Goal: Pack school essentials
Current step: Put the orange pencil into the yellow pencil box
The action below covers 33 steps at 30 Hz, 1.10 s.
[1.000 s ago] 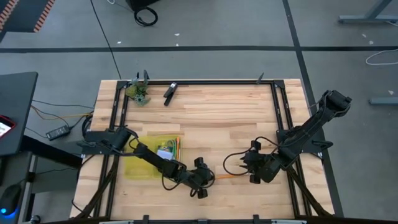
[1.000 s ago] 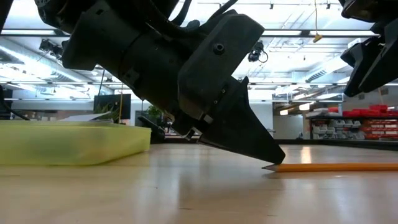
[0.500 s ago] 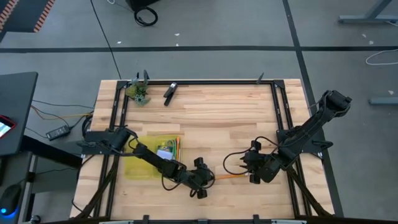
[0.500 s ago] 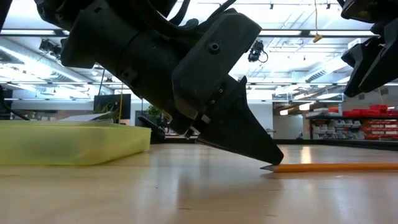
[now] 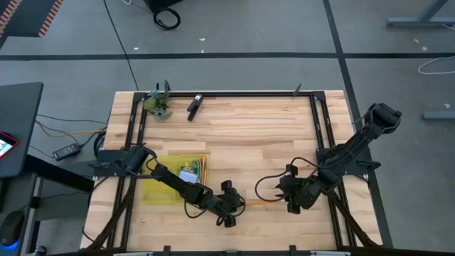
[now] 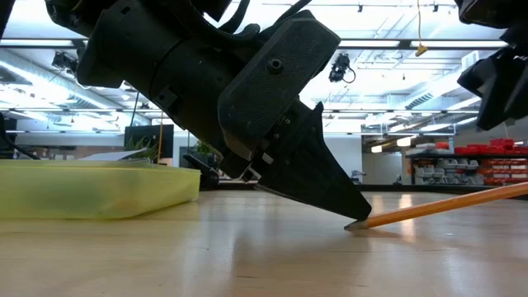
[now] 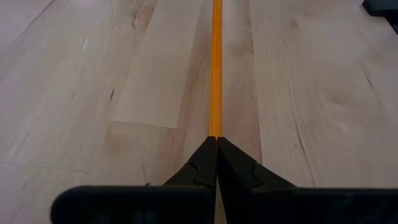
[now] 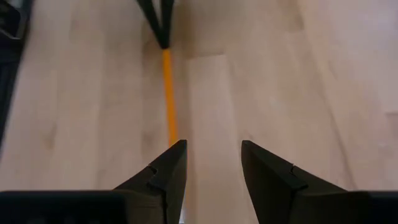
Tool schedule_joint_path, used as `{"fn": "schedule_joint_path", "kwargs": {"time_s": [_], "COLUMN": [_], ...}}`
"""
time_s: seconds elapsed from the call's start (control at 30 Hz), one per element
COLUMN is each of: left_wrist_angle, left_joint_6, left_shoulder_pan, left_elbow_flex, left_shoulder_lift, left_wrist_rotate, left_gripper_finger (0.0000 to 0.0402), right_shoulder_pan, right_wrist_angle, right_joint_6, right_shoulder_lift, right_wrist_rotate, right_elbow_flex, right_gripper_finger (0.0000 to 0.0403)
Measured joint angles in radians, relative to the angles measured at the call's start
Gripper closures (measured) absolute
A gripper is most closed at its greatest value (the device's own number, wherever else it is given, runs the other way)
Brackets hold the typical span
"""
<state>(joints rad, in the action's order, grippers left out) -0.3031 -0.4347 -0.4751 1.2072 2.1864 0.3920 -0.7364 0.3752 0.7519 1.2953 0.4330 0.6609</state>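
Pale wooden planks of the bench sit on a grey shop floor, with strip-lit shelving in the room behind. Near the front edge of the bench, the left gripper is clenched on one end of an orange pencil, its dark fingers pressed together with the pencil's tip pinched between them, as the left wrist view shows. In the low view the gripper's point touches the wood and the pencil slants upward from it, its far end raised off the surface. The right gripper hangs at that far end, close to the front edge on the right side of the bench, its fingers parted with a clear gap between them; the right wrist view shows the pencil running from beside one finger toward the left gripper's tip. Whether the right fingers touch the pencil cannot be told.

Behind the left gripper, toward the front-left corner, stands a translucent yellow tray holding small stationery, including further orange pencils; the items are too small to tell apart. At the back edge near the left corner lies a black oblong tool, and just beside it, nearer the corner, a green leafy clump. Black frame rails border the bench.
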Motion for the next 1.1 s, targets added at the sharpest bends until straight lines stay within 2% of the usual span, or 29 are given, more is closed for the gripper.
{"fn": "schedule_joint_path", "kwargs": {"time_s": [0.2, 0.37, 0.57, 0.7, 1.1], "left_wrist_angle": [-0.001, -0.001, -0.002, -0.002, -0.003], "left_joint_6": [-0.001, -0.001, -0.001, -0.001, -0.001], "left_shoulder_pan": [0.000, 0.000, 0.000, 0.000, 0.000], "left_elbow_flex": [-0.001, -0.001, -0.001, -0.001, -0.002], "left_shoulder_lift": [0.002, 0.003, 0.003, 0.003, 0.004], "left_wrist_rotate": [0.000, -0.002, -0.004, -0.004, -0.004], "left_gripper_finger": [0.0388, 0.0388, 0.0388, 0.0388, 0.0388], "right_shoulder_pan": [0.000, -0.002, -0.002, -0.002, -0.002], "right_wrist_angle": [-0.052, -0.095, -0.165, -0.166, -0.165], "right_joint_6": [-0.022, -0.041, -0.055, -0.051, -0.060], "right_shoulder_lift": [0.024, 0.152, 0.271, 0.296, 0.288], "right_wrist_rotate": [-0.039, -0.071, -0.095, -0.095, -0.109], "right_elbow_flex": [0.000, 0.000, -0.001, -0.001, -0.001], "right_gripper_finger": [0.0210, 0.0184, 0.0185, 0.0210, 0.0345]}}
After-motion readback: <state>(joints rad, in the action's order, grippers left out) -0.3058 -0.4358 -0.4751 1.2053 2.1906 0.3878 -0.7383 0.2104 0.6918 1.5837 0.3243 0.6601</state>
